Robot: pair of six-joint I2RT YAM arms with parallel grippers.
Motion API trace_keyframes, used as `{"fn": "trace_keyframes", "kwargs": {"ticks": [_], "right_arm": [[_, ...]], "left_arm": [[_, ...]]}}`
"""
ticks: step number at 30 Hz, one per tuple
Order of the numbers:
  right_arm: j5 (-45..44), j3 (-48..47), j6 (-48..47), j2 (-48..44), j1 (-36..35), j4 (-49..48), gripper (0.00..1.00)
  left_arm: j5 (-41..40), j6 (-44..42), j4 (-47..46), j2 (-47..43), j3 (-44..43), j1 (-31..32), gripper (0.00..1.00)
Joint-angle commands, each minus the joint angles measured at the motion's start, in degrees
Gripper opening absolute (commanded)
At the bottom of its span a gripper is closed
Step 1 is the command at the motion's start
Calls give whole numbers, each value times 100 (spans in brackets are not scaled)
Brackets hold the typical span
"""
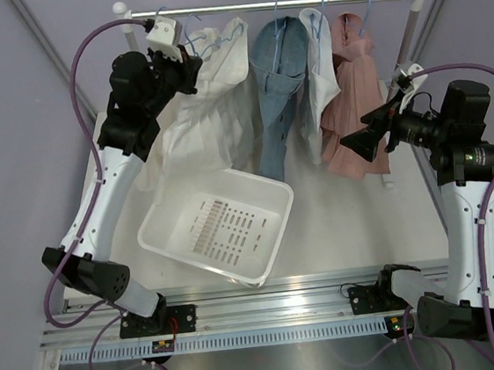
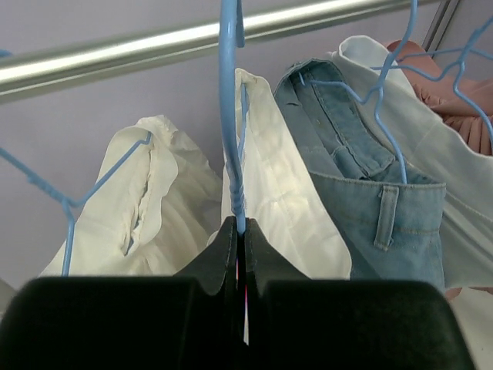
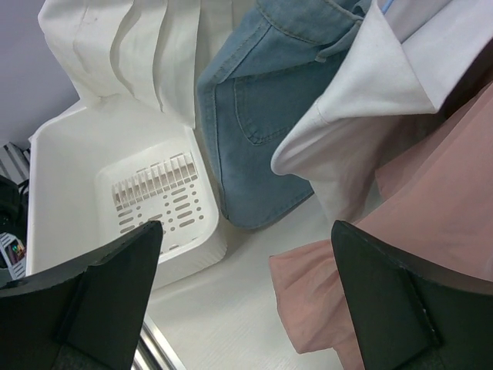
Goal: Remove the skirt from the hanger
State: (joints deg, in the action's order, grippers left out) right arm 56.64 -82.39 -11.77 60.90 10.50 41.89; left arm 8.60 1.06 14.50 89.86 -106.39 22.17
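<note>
A white pleated skirt hangs on a blue wire hanger lifted off the metal rail near its left end. My left gripper is high up by the rail and shut on the hanger's twisted neck, just above the skirt's waistband; in the left wrist view the left gripper pinches the blue wire between its jaws. My right gripper is open and empty, beside the lower part of a pink garment. In the right wrist view the right gripper has the pink hem by its right finger.
A denim garment and a white shirt hang between the skirt and the pink garment. A white plastic basket sits tilted on the table below the skirt, also in the right wrist view. Rack uprights stand at both ends.
</note>
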Motion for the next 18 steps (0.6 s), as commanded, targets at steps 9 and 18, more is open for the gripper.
{"fn": "trace_keyframes", "kwargs": {"ticks": [9,18], "right_arm": [[629,-681,95,422,-223,372,97],[549,-1578,737,1151,-962,390,93]], "left_arm": [[150,-309,105,-1708,1006,24,0],[634,-132,588,-2709,1199,24,0]]}}
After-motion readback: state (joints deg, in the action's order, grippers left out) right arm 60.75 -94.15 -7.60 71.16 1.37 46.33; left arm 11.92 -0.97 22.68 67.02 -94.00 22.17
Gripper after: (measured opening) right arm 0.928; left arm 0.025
